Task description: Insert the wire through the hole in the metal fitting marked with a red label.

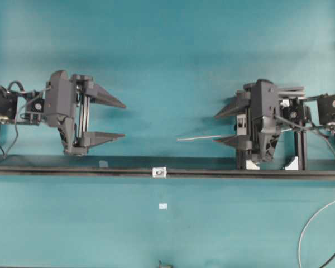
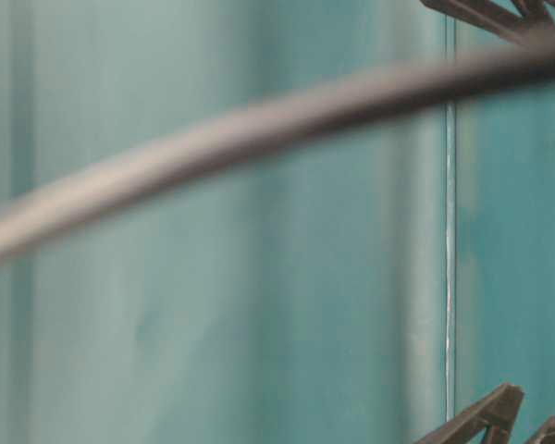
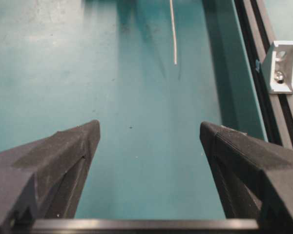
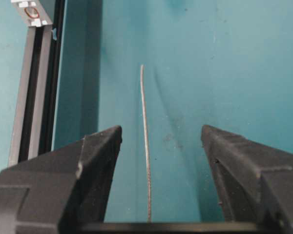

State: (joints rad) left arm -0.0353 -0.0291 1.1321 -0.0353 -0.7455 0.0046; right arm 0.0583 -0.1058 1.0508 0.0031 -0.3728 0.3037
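Observation:
The thin silver wire (image 1: pixel 199 137) lies left to right on the teal table, and its right end runs between the fingers of my right gripper (image 1: pixel 214 129). In the right wrist view the wire (image 4: pixel 145 146) passes between the open jaws of that gripper (image 4: pixel 161 134) and touches neither. The small silver metal fitting (image 1: pixel 159 172) sits on the black rail (image 1: pixel 72 170); its face carries a red ring (image 4: pixel 33 10). My left gripper (image 1: pixel 124 120) is open and empty (image 3: pixel 150 131), left of the wire's free tip (image 3: pixel 174 34). The fitting (image 3: pixel 281 66) shows at that view's top left.
The rail crosses the whole table below both grippers. Pale blue tape scraps (image 1: pixel 163 206) lie near it. A white cable (image 1: pixel 312 223) curves at the bottom right. Silver brackets (image 1: pixel 293 163) stand under the right arm. A blurred cable (image 2: pixel 259 125) blocks the table-level view.

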